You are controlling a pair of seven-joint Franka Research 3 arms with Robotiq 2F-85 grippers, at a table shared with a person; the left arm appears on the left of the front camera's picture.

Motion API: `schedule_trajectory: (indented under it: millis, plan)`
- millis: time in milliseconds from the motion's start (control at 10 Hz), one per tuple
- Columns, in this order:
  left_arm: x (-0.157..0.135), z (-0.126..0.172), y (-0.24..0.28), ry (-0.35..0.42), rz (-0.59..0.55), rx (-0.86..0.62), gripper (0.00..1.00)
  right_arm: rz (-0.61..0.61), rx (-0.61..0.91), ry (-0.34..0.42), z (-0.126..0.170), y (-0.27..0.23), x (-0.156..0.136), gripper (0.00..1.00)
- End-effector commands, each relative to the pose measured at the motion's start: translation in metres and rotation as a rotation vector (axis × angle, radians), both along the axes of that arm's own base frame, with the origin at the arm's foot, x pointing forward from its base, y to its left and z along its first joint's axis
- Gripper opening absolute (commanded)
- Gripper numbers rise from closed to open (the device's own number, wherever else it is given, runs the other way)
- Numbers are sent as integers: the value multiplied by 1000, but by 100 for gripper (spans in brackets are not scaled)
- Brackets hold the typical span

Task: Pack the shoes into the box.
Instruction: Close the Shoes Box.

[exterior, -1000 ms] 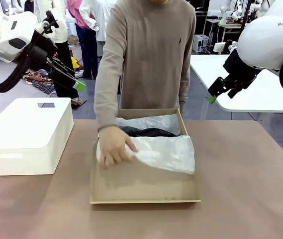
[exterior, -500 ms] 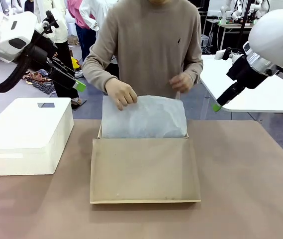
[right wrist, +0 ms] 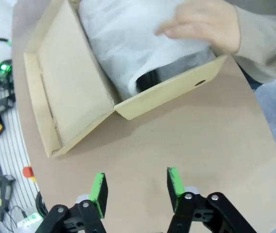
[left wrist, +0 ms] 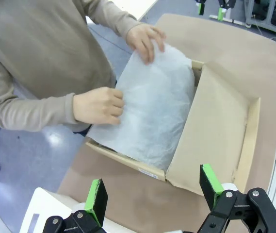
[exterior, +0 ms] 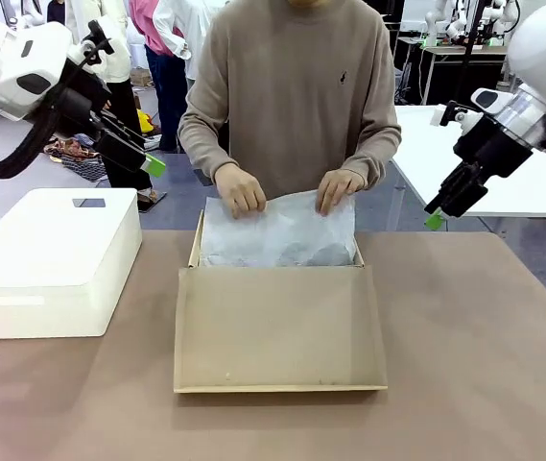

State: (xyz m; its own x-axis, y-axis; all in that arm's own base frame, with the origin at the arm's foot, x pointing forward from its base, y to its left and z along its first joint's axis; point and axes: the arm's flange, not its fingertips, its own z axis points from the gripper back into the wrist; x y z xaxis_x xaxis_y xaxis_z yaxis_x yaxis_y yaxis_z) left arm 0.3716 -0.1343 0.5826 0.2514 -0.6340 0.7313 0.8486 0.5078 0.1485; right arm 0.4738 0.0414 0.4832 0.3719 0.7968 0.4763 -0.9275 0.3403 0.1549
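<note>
Now pressing tissue lower over box mid-counter, hands on its far edge. Peeking from beneath, in right wrist view: dark shoe. Gaping empty: left jaws, wider, and right jaws.

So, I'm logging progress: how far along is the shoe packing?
Done: something dark, likely the shoes, sits in the box under the tissue paper. In hand: the person's hands press that paper down. Left: the lid lies open, not yet closed. The left hand and right hand hang open, off the box.
</note>
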Motion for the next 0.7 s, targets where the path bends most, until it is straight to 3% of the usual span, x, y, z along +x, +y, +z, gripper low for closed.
schedule_trajectory:
  millis: [0, 100, 400, 600]
  plan:
    - [1, -2, 2, -2, -22, -16, 100, 75, 31, -5, 4, -4, 10, 6]
    - [1, -2, 2, -2, -22, -16, 100, 104, 49, 7, 3, -4, 11, 0]
    - [1, -2, 2, -2, -22, -16, 100, 165, 104, 28, 2, -1, 13, 0]
    - [1, -2, 2, -2, -22, -16, 100, 171, 105, 3, 2, 0, 12, 0]
